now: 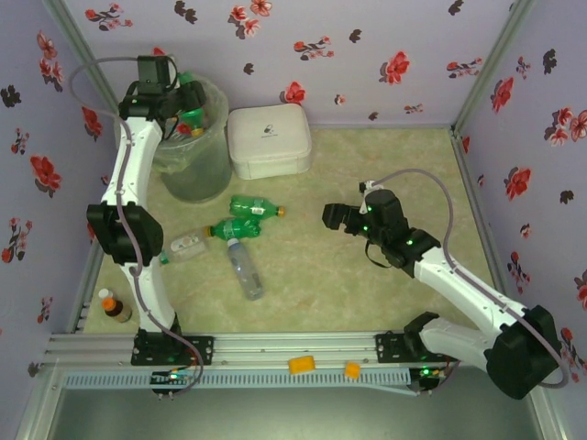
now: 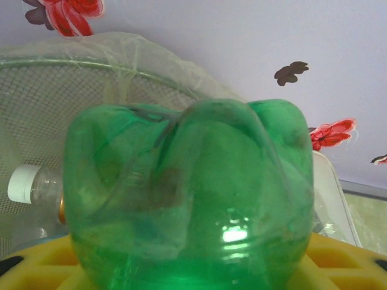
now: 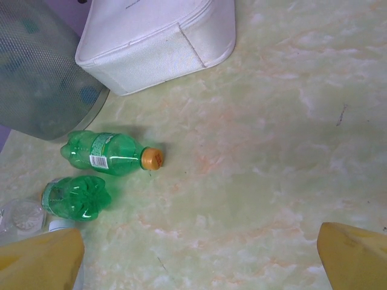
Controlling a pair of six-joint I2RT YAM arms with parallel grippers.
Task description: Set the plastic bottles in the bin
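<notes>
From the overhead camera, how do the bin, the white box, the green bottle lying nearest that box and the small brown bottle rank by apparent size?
Bin: largest, then the white box; the tall bin's rim is nearer the camera.
Then the green bottle.
Smallest: the brown bottle.

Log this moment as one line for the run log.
left fingers: shut on green bottle, over bin | right fingers: open, empty, above table | loose: four bottles lying mid-table
</notes>
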